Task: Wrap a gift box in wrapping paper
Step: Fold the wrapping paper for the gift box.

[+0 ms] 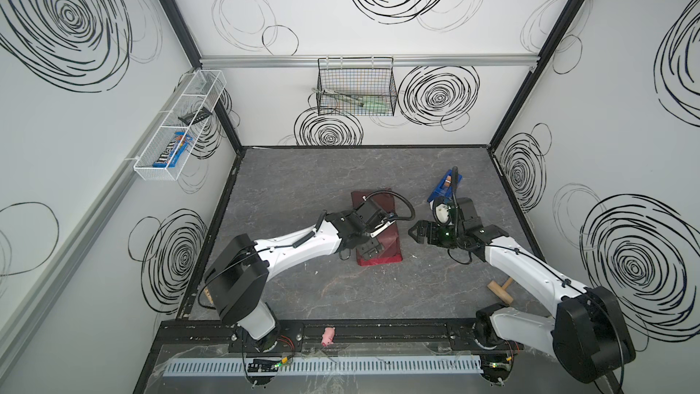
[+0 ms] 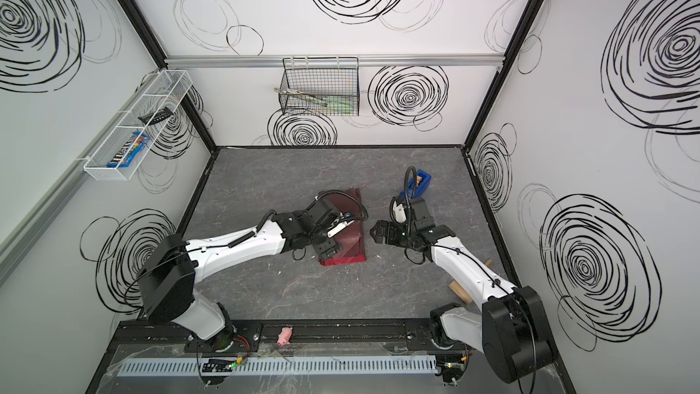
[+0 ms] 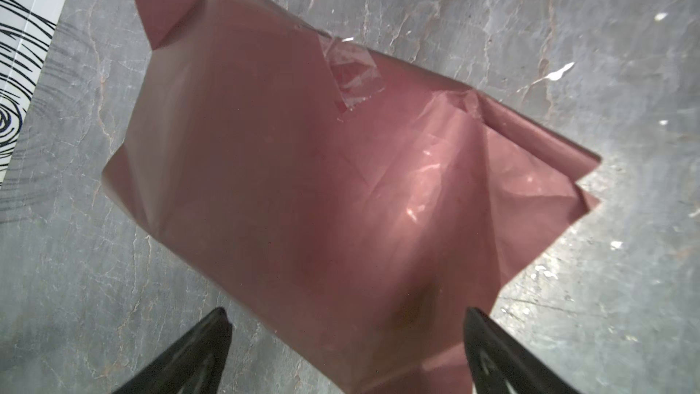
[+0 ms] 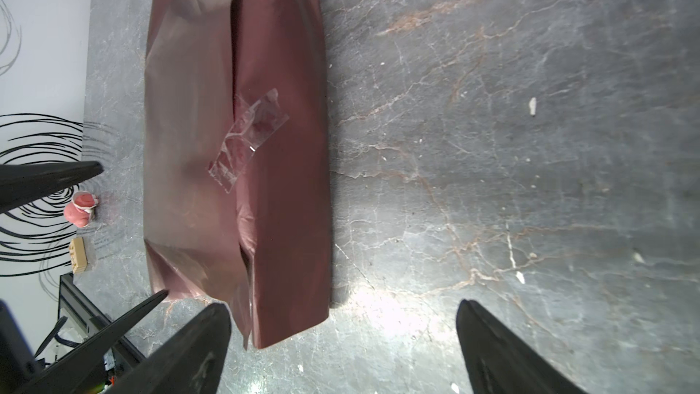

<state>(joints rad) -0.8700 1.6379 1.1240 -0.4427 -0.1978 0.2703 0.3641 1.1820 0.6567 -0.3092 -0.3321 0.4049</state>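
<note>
As both gape, wrapping paper (image 3: 303, 183) lies under L jaws.

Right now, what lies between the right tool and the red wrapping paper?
Nothing but a narrow strip of bare gray tabletop separates the right tool from the red wrapping paper; both top views show it.
</note>
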